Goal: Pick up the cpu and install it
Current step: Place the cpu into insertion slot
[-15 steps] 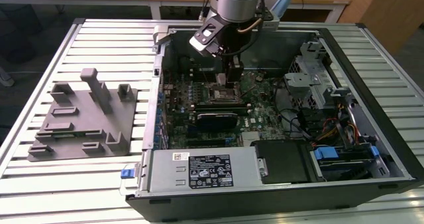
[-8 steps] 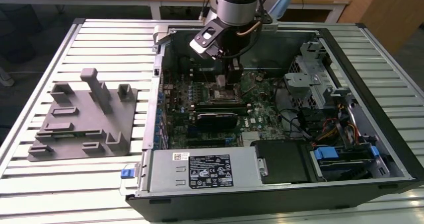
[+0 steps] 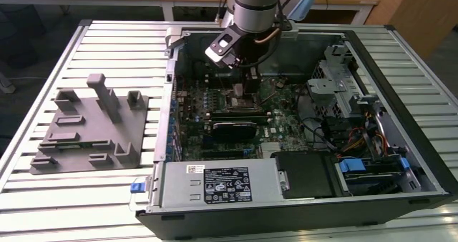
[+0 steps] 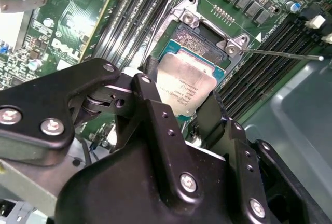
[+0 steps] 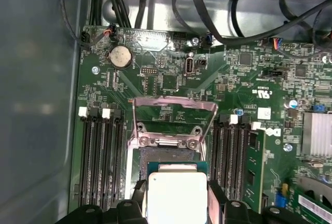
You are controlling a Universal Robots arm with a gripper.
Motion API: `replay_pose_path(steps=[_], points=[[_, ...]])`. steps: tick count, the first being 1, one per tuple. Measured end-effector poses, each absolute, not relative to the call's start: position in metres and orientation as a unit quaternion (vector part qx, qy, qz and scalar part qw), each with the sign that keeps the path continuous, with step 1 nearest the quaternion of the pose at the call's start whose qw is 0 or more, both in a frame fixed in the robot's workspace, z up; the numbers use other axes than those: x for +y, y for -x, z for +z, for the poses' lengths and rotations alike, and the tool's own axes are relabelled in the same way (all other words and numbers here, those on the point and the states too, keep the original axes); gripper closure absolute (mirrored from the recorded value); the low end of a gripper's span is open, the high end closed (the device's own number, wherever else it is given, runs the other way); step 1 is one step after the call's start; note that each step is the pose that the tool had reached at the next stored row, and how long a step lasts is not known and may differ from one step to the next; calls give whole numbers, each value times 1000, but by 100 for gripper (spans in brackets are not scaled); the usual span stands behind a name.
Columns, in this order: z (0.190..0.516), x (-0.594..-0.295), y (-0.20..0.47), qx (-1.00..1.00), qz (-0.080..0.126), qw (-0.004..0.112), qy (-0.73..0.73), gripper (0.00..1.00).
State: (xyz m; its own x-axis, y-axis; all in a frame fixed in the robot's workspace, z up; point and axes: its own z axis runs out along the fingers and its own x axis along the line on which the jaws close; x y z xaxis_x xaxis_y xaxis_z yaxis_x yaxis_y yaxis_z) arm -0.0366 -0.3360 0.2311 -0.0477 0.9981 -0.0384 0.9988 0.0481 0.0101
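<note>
We see a pale slatted metal surface (image 3: 72,204) carrying two things: a grey moulded plastic tray (image 3: 86,140) with upright posts toward the exterior view's left, and just beside it an open computer case (image 3: 286,220) lying on its side.

Grey moulded tray (image 3: 79,140) lies beside open computer case (image 3: 286,218); slatted table (image 3: 43,199) beneath.

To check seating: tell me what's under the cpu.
Under the cpu, held by the hand, sits the open socket; one edge shows. Its contacts are partly covered, and the cpu does not rest in it.
</note>
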Motion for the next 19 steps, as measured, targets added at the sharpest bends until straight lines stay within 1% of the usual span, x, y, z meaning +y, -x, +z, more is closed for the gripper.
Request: replay_pose_path(steps=[19], points=[[212, -333, 37, 721, -9, 18, -692, 46]])
